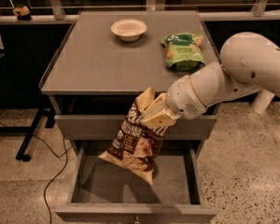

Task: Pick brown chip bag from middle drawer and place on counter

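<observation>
The brown bag (133, 146) hangs tilted above the open drawer (78, 171) — clear of its floor, its top just below the counter's (98, 64) near edge. The gripper (152, 110) is clamped on that top end. Farther back on the counter sit a bowl (129, 29) and, to the right, a green bag (184, 50).

the gripper (152, 110) is out in front of the cabinet, just below the front edge of the counter (102, 64), pinching the pale top end of the brown chip bag (133, 146). the bag hangs tilted over the open middle drawer (80, 171), lower end down and to the left. on the counter, a white bowl (129, 29) sits near the back, with a green snack bag (184, 51) off to its right.
</observation>
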Controlling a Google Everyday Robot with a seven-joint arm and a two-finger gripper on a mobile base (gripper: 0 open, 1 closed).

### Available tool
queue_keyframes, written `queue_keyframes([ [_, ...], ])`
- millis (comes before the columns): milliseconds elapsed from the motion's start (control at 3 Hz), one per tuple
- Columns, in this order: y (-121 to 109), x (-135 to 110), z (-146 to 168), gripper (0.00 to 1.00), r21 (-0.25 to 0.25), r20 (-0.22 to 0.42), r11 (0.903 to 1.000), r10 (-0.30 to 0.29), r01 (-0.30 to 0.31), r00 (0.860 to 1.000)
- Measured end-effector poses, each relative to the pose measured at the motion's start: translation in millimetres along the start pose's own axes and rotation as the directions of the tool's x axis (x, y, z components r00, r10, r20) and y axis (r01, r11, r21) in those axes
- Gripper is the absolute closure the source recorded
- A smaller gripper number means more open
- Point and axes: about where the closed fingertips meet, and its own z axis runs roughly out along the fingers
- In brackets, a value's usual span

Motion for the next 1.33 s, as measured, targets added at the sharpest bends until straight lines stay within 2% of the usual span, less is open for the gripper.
queue_keyframes([
  [333,6,-24,-5,1.00,-0.010,0.026,0.9978,-0.065,0.065,0.998],
  [667,12,-67,-21,1.00,0.006,0.102,0.9844,-0.176,0.176,0.979],
  [1000,14,-108,-36,1.00,0.030,0.141,0.9617,-0.274,0.273,0.951],
  [1333,0,-143,-44,1.00,0.047,0.155,0.9442,-0.329,0.326,0.931],
])
